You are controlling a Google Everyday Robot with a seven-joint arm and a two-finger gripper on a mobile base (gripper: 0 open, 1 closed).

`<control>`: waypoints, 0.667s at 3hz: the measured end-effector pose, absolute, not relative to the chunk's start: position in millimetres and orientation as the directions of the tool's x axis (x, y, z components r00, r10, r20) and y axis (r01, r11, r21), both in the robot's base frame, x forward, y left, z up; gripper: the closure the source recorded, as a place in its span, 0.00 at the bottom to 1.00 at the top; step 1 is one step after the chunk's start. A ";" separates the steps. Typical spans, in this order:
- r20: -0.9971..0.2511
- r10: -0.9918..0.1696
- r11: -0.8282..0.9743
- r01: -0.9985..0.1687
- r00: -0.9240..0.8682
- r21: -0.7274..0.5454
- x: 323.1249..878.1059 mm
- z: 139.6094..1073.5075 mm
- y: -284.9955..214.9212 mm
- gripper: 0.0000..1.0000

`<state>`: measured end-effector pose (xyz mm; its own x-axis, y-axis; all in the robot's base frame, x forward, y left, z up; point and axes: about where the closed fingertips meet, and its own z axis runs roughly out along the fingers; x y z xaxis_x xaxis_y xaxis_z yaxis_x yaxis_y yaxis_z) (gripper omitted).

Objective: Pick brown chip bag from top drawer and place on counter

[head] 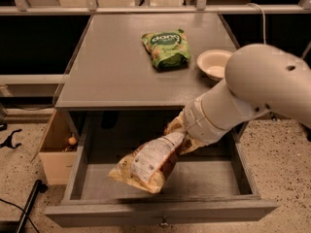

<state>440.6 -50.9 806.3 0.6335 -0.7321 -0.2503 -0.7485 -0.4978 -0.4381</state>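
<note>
grey counter (116, 72) over the open top drawer (160, 211); a green bag (165, 47) and a white bowl (214, 64) sit on the counter.
gripper (182, 136) hangs over the drawer's right half, just below the counter edge, fingers clamped on the upper end of the brown chip bag (148, 163); the bag slants down-left, over the drawer floor.

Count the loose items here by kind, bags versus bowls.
Snack bags: 2, the crinkly brown chip bag at the gripper over the open grey top drawer, and the green bag on the flat grey counter.
Bowls: 1, the round white bowl on the counter.
Total: 3.
</note>
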 end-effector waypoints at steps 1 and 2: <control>-0.234 -0.737 -0.502 -0.745 0.635 -0.440 425.2 842.1 -45.4 1.00; -0.160 -0.746 -0.525 -0.719 0.646 -0.456 419.3 905.7 -35.4 1.00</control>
